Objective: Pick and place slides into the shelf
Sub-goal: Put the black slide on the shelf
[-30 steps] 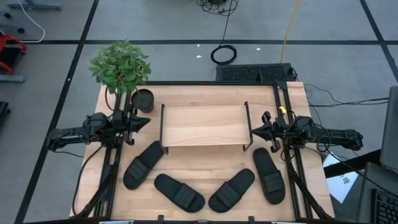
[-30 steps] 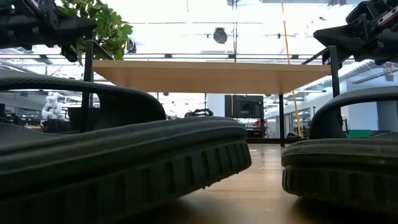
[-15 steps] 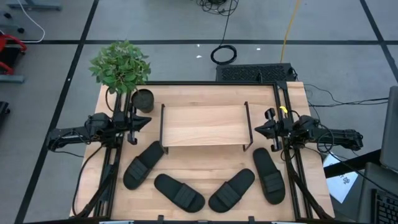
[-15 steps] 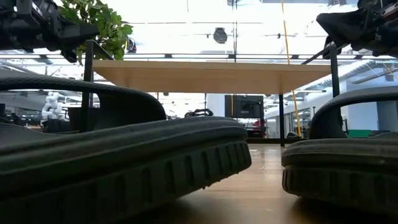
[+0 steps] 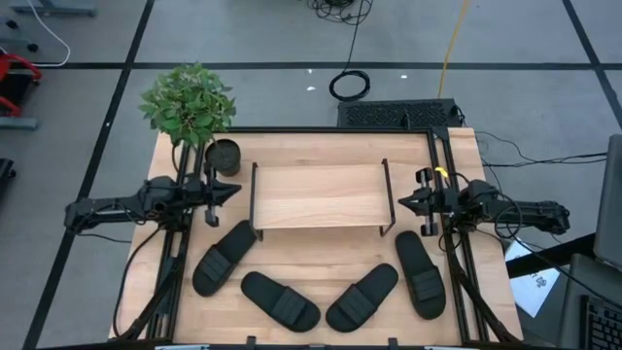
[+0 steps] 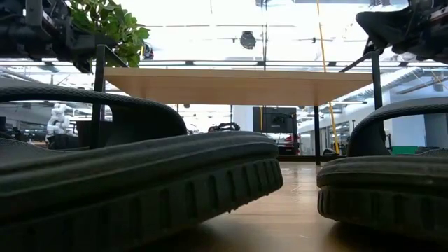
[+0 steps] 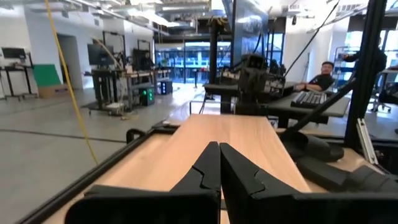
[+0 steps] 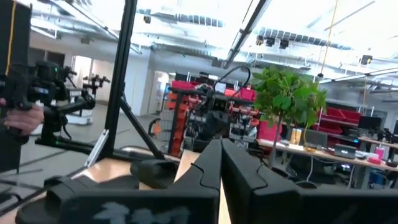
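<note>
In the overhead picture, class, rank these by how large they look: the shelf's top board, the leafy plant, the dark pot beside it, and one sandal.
1. Shelf top board
2. Plant
3. Sandal, any of the four; they look alike
4. Pot
The plant stands taller, nearer the camera, so its rank is less certain.

A green plant (image 5: 187, 103) in a dark pot (image 5: 223, 156) is standing at the far left corner of the wooden table (image 5: 321, 267). On the grey floor behind the table a black cable coil (image 5: 349, 86) is lying, and a yellow cable (image 5: 453, 39) is running across it. A seated person (image 7: 321, 76) is showing in the room beyond the table.
</note>
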